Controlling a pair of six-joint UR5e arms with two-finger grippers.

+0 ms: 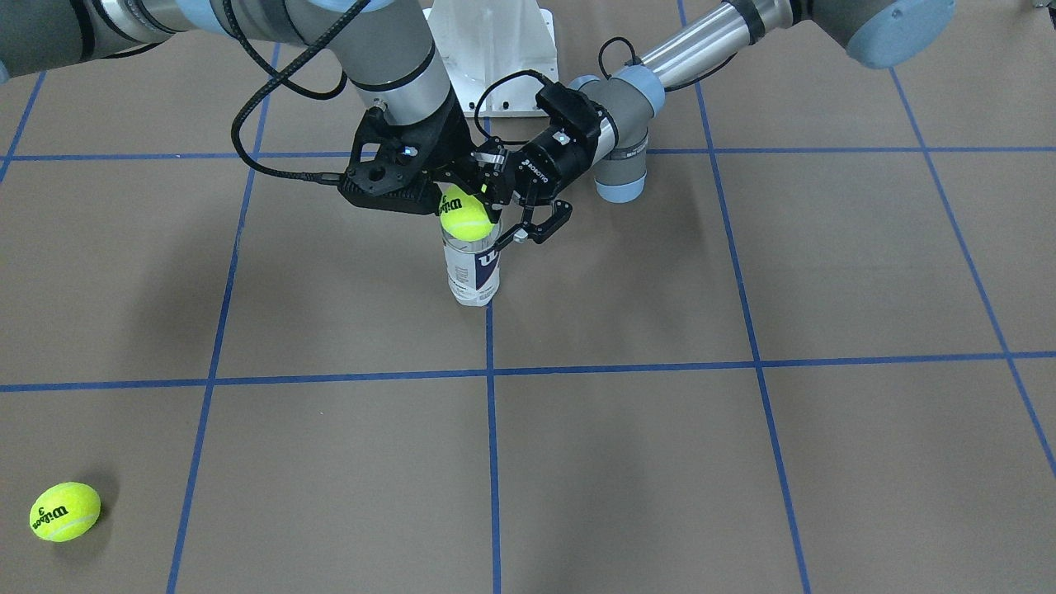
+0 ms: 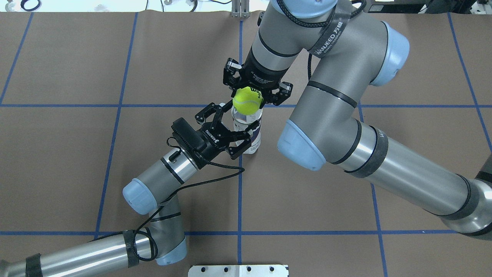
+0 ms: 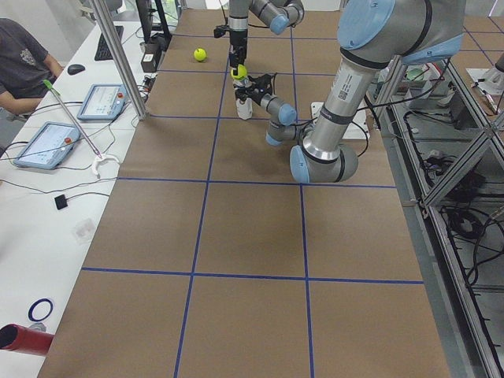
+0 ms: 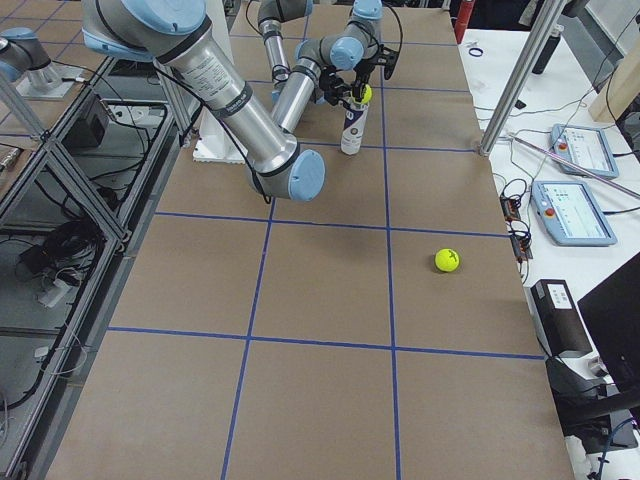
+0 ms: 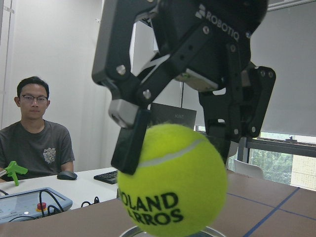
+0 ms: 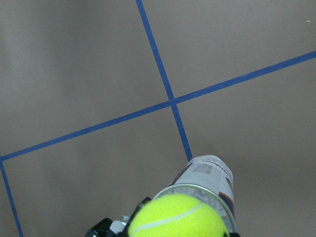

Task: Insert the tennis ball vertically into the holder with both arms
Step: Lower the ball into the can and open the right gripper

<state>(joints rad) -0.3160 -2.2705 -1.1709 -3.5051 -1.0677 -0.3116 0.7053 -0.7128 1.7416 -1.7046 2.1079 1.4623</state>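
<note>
The tennis ball (image 2: 247, 103) is a fuzzy yellow-green sphere with a pale curved seam and black lettering. My right hand (image 2: 251, 96) points straight down and clamps it between black fingers (image 5: 129, 143) pressed against its sides.

The holder (image 1: 472, 276) is a clear plastic cylinder with a white and navy label and a metal ring at its mouth. It stands upright on the matte brown table (image 1: 660, 462), right by a crossing of blue tape lines (image 1: 492, 462). I see nothing inside it below the label; the ball sits at the open mouth, its underside level with the rim, though I cannot tell whether it touches the metal.

My left hand (image 2: 233, 129) comes in level from the side at the height of the holder's upper part. Its jaws are spread wide, one finger on each side of the cylinder, and I cannot tell whether either one touches the plastic.

A second ball (image 1: 65, 511) of the same felt lies well apart, near the table's edge.
</note>
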